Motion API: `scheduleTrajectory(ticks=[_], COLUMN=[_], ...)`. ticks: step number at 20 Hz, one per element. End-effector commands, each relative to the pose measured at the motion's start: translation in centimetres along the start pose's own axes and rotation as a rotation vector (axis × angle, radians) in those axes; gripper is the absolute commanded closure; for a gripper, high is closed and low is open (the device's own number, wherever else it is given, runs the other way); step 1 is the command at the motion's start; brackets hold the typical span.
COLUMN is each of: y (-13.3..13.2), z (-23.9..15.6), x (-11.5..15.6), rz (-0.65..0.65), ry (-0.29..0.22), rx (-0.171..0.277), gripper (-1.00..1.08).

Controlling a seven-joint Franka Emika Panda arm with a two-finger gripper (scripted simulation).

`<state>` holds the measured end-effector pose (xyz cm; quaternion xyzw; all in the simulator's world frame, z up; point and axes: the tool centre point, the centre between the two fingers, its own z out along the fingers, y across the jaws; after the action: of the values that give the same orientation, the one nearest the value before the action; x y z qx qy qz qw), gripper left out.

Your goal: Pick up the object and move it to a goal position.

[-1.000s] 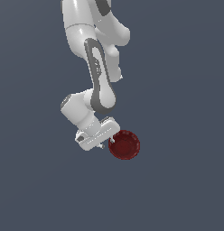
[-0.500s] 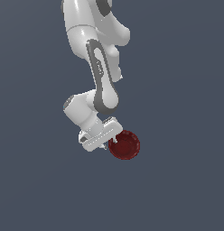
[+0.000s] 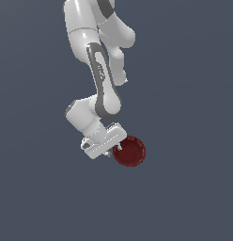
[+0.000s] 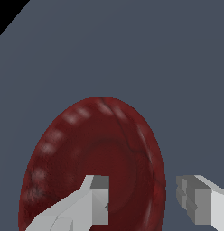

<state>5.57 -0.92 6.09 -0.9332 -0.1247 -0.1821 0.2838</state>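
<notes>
I see the hand (image 3: 113, 149) low over the grey bench (image 3: 184, 197), tilted, with the dark red bowl (image 3: 129, 151) right against it on the exterior view's right. On the wrist camera the bowl (image 4: 93, 162) fills the lower left of the picture, and one finger (image 4: 93, 200) sits over its inside while the other is just past its rim, so the rim lies between them. The hand (image 4: 143, 198) is partly open; I cannot tell whether its fingers touch the rim.
</notes>
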Motion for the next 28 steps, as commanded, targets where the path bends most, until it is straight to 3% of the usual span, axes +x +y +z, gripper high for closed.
scheduleTrajectory(ticks=[1,13,28], y=[0.1,1.1,1.1], z=[0.0,-0.1,2.7], x=[0.0,0.4,0.5], rz=[-0.001,-0.013,-0.013], ry=[0.008,0.075,0.078], rx=[0.003,0.021,0.021], gripper=[-0.2,-0.2,-0.2])
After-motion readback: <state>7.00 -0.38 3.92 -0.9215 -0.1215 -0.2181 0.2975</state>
